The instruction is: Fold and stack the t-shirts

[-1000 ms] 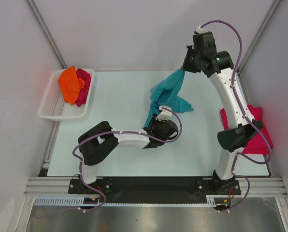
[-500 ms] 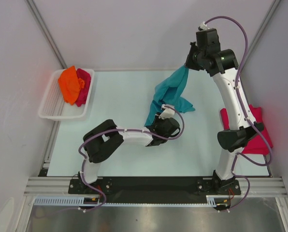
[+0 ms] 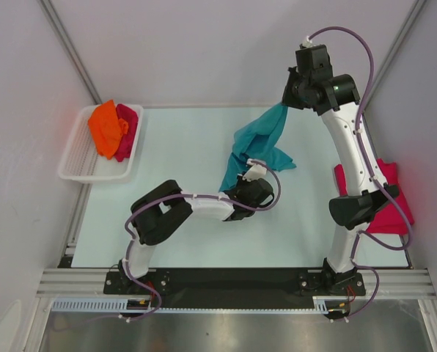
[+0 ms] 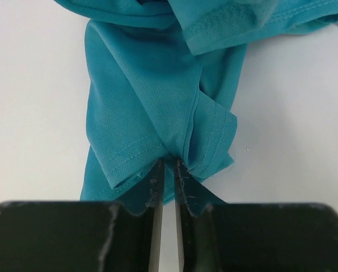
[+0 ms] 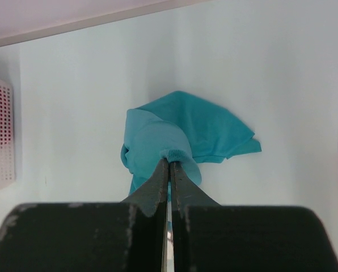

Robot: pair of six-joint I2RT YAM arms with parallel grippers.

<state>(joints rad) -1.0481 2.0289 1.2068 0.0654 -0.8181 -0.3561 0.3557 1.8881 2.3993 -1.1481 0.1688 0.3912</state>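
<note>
Crimson-pink t-shirt [image 3: 383, 222] lies flat at the desk's [image 3: 182, 147] right edge, nearest the arm bases and partly under the right arm. Mid-desk, the left claw [image 4: 168, 164] is nearly closed, nipping a stitched hem of the teal t-shirt [image 3: 259, 143] low at the surface. The shirt rises from there to the right claw [image 5: 169, 163], pressed together on a bunched fold and holding it above the desk's far side. Far left, a white slatted basket [image 3: 72, 165] holds an orange t-shirt [image 3: 105, 128] beside a second crimson-pink t-shirt [image 3: 127, 132].
</note>
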